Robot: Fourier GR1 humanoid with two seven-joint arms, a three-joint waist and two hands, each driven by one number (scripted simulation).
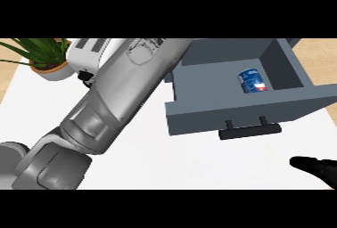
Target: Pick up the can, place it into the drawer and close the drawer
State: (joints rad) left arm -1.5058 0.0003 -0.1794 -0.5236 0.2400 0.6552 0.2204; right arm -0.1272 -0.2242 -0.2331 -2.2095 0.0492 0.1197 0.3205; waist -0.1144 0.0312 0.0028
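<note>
The can (252, 81) lay on its side inside the open drawer (197, 116), toward the right of the compartment and near its front panel, blue with a red-and-white mark showing; so the placing part of the job looked done, and what remained, as I judge it, was the closing. The drawer stood pulled well out over the white counter (197, 164), its grey front panel facing the robot and the black handle (250, 131) jutting from the lower edge of that panel, free of any hand. The left forearm (112, 107) ran in a long diagonal from the lower left up toward the drawer's back corner, large in the view because it was raised close to the head; its hand was hidden beyond the arm's own bulk, so I could not tell whether the fingers were spread or curled. The right hand (319, 169) showed only at the lower right edge, black fingers pointing left toward the drawer front; they seemed fairly straight and held nothing, though so little of the hand was in sight that this is a guess. It lay below and to the right of the handle, apart from it; a push on the front panel would probably serve best. A potted plant (43, 55) stood at the far left, well clear.
</note>
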